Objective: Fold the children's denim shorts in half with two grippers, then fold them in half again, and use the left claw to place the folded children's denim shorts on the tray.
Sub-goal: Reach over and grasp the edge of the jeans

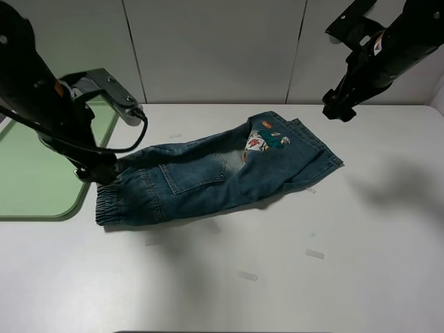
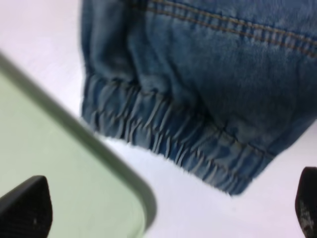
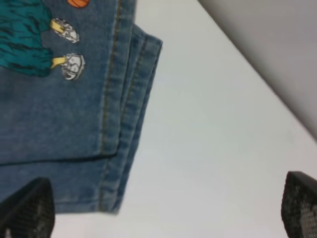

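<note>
The children's denim shorts lie flat across the middle of the white table. Their gathered waistband is at the left and the leg hems at the right. A colourful cartoon patch shows near the hems. My left claw hovers well above the waistband's left end, over the tray's corner; its jaws stand open and hold nothing. My right gripper hangs higher, beyond the hems' far right corner, open and holding nothing. The light-green tray lies at the left edge, with nothing on its visible part.
Small strips of clear tape lie on the table in front of the shorts. A pale panelled wall closes the far side. The tray's rounded corner sits a short gap from the waistband.
</note>
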`<action>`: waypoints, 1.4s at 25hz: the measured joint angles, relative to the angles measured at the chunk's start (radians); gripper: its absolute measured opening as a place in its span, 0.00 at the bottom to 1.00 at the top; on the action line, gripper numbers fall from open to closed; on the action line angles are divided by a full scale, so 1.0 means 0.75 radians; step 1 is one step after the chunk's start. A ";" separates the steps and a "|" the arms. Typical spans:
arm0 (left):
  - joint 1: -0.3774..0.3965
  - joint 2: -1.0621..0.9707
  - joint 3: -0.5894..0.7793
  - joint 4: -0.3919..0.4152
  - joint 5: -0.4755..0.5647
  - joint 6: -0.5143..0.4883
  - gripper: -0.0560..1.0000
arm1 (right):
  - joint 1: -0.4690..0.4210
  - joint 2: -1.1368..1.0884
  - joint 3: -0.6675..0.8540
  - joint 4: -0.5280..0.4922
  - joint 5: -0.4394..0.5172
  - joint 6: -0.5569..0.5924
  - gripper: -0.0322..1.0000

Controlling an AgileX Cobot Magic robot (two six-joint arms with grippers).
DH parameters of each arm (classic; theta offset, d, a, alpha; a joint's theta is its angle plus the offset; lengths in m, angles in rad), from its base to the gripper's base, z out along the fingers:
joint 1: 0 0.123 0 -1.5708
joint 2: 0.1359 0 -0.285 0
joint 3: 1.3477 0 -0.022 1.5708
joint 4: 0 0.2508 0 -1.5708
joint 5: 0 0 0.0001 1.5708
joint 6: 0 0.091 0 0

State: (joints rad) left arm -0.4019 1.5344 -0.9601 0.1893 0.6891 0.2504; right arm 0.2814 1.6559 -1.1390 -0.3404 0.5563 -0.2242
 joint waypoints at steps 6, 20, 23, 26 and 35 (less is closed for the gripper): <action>0.000 -0.218 -0.023 -0.004 0.124 -0.073 0.97 | 0.000 -0.101 0.000 0.099 0.204 0.178 0.70; 0.000 -0.890 0.053 -0.008 0.319 -0.264 0.96 | 0.000 -0.242 0.000 0.236 0.584 0.259 0.70; 0.000 -1.076 0.126 -0.016 0.362 -0.302 0.96 | 0.000 -0.242 0.000 0.274 0.606 0.260 0.70; 0.000 -1.279 0.192 -0.046 0.404 -0.314 0.96 | 0.000 -0.242 0.000 0.305 0.616 0.260 0.70; 0.000 -1.748 0.409 -0.192 0.422 -0.318 0.96 | 0.000 -0.242 0.000 0.358 0.620 0.261 0.70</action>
State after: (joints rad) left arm -0.4019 0.2234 -0.6530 0.0454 1.0054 0.0121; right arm 0.2814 1.4741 -1.1390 -0.0719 1.0212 -0.0287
